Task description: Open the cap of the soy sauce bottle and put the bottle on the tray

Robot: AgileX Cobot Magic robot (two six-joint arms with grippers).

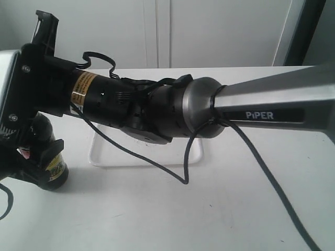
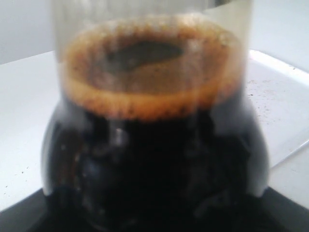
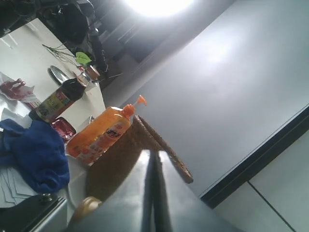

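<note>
The soy sauce bottle (image 1: 51, 168) is seen at the lower left of the exterior view, standing on the white table (image 1: 172, 209) with a yellow and red label facing the camera; the print on it cannot be read. It is gripped by the left gripper (image 1: 36, 162), whose dark fingers are clamped around its body. In the left wrist view the bottle (image 2: 154, 145) fills the frame, dark liquid topped by a ring of brown foam, with black gripper parts along the lower edge. The cap cannot be made out in any view. The tray (image 1: 104, 154) is seen just right of the bottle in the exterior view, mostly hidden behind the right arm (image 1: 172, 107), which crosses the middle of the frame and bears the word "PiPER" on its silver link, with a yellow sticker too small to read. The tray's white rim (image 2: 285, 67) shows at the right of the left wrist view.

In the right wrist view the right gripper (image 3: 155, 193) is seen with its fingers pressed together on nothing. Behind it, an orange pump bottle (image 3: 104, 133), a dark sauce bottle (image 3: 60, 99) and a blue cloth (image 3: 34, 154) are visible.
</note>
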